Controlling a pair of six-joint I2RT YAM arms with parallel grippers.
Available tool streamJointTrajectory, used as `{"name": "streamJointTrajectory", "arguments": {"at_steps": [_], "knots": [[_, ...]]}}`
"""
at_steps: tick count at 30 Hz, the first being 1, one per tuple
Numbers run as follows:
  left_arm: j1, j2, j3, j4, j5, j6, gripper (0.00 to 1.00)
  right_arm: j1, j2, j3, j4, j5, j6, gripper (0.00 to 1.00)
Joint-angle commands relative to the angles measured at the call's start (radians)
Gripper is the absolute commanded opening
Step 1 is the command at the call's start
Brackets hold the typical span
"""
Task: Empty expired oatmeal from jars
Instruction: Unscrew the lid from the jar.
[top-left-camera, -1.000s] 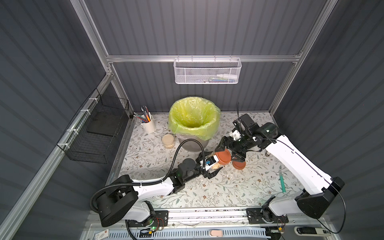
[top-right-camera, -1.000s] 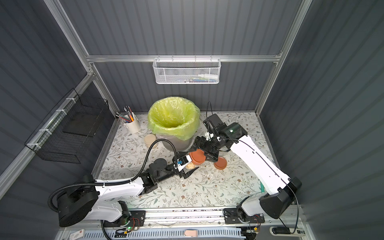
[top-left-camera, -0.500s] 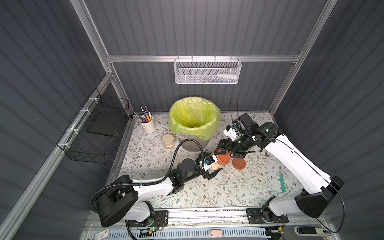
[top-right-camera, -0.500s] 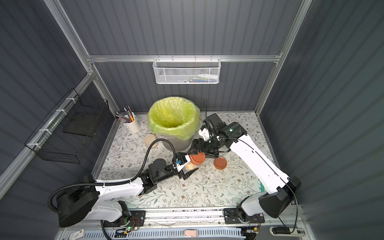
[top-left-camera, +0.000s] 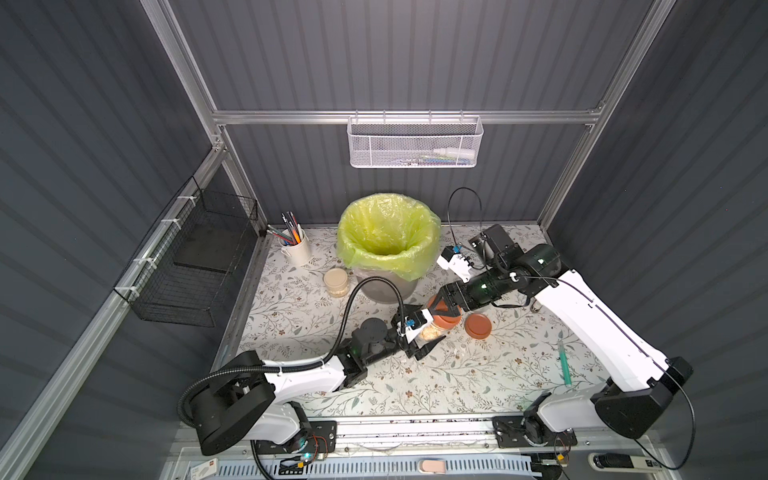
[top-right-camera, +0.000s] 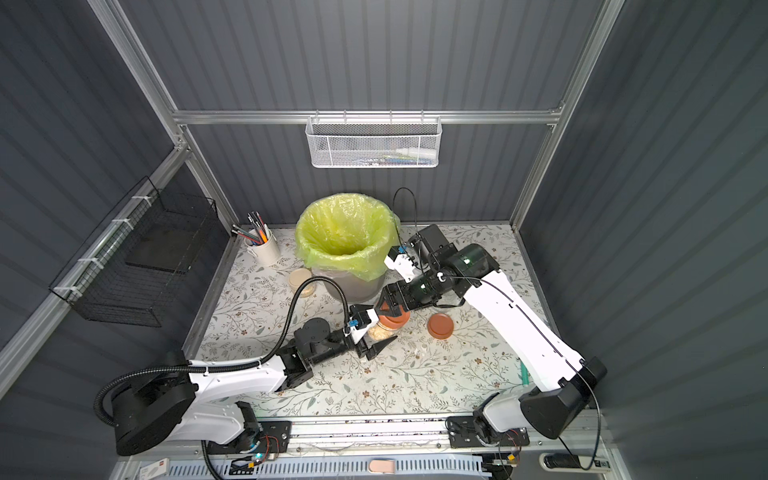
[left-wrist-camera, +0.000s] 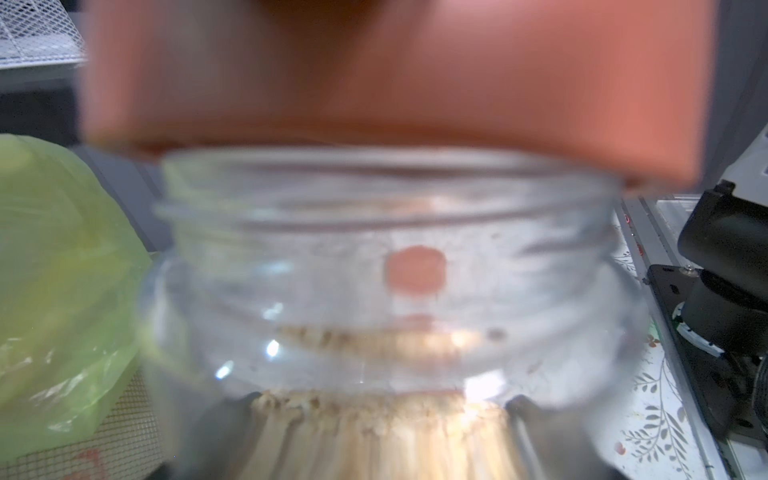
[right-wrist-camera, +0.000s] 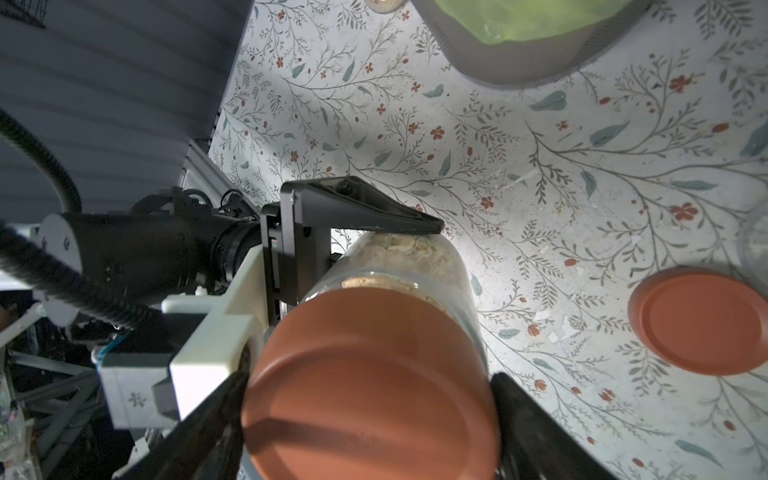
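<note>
Turned now, the right gripper (right-wrist-camera: 370, 415) pinches the round brown lid (right-wrist-camera: 370, 365); the left gripper (top-left-camera: 420, 328) hugs the clear glass jar (right-wrist-camera: 415, 257) by the grey bin (top-left-camera: 386, 291).

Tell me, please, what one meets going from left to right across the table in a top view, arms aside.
white pen cup → cream-lidded jar → grey bin with yellow-green bag → terracotta-lidded jar → loose terracotta lid → thin green pen-like item

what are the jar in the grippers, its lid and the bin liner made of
The jar looks clear and glossy, glass or hard plastic: oatmeal shows through, with bright glints and moulded threads. The lid is matte terracotta, probably plastic: even colour, smooth moulded face. The bin liner is thin yellow-green plastic film: translucent, crinkled, folded over the rim.
</note>
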Motion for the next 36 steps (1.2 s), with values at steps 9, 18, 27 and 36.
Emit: {"name": "streamJointTrajectory", "arguments": {"at_steps": [9, 18, 27, 36], "knots": [[-0.001, -0.037, 0.015, 0.119, 0.037, -0.013, 0.11, 0.011, 0.009, 0.038, -0.077, -0.056, -0.185, 0.66], [-0.001, -0.038, 0.014, 0.104, 0.050, -0.015, 0.12, 0.013, -0.021, 0.047, -0.114, 0.052, -0.282, 0.68], [0.001, -0.039, 0.006, 0.105, 0.037, -0.020, 0.11, 0.009, -0.013, 0.075, -0.133, 0.093, -0.347, 0.67], [0.022, -0.071, -0.016, 0.097, 0.021, -0.023, 0.11, -0.003, -0.062, 0.041, -0.078, 0.133, -0.323, 0.65]]}}
